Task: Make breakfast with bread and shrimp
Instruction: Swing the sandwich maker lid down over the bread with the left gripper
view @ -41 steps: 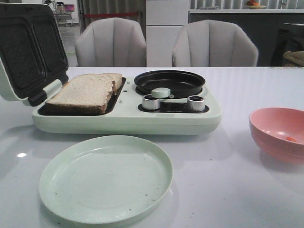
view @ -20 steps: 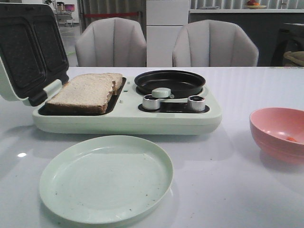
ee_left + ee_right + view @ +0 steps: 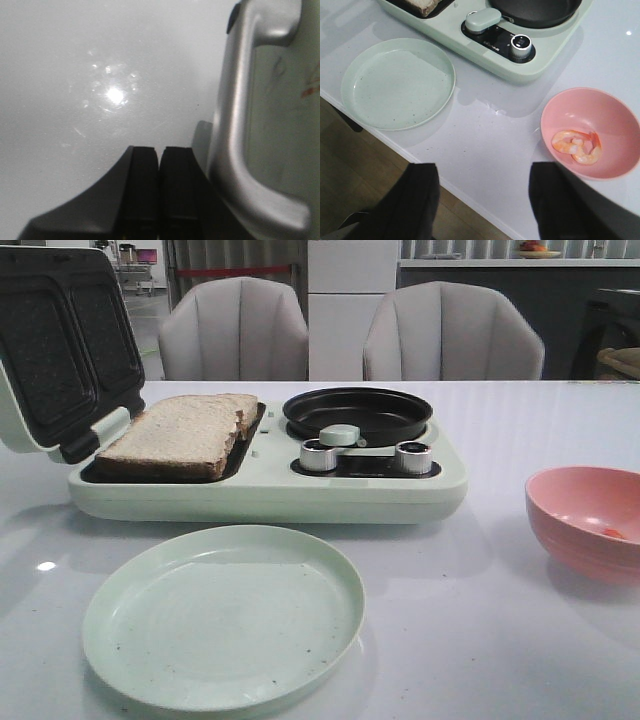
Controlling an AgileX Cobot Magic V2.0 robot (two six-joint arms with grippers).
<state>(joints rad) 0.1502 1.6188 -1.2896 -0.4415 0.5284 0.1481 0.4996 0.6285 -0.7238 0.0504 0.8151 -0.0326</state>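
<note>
Two bread slices (image 3: 185,432) lie on the left grill plate of the pale green appliance (image 3: 270,495), whose lid (image 3: 60,350) stands open. Orange-pink shrimp (image 3: 577,146) lie in the pink bowl (image 3: 615,115) at the right; in the front view only a small orange bit (image 3: 613,533) shows. My left gripper (image 3: 159,160) is shut and empty beside the lid's silver handle (image 3: 235,130), over the bare table. My right gripper (image 3: 482,175) is open and empty above the table's near edge, short of the bowl. Neither gripper shows in the front view.
An empty pale green plate (image 3: 225,615) sits in front of the appliance. A black round pan (image 3: 357,412) sits on the appliance's right side above two silver knobs (image 3: 412,458). Two grey chairs (image 3: 235,330) stand behind the table. The floor shows past the table edge (image 3: 485,210).
</note>
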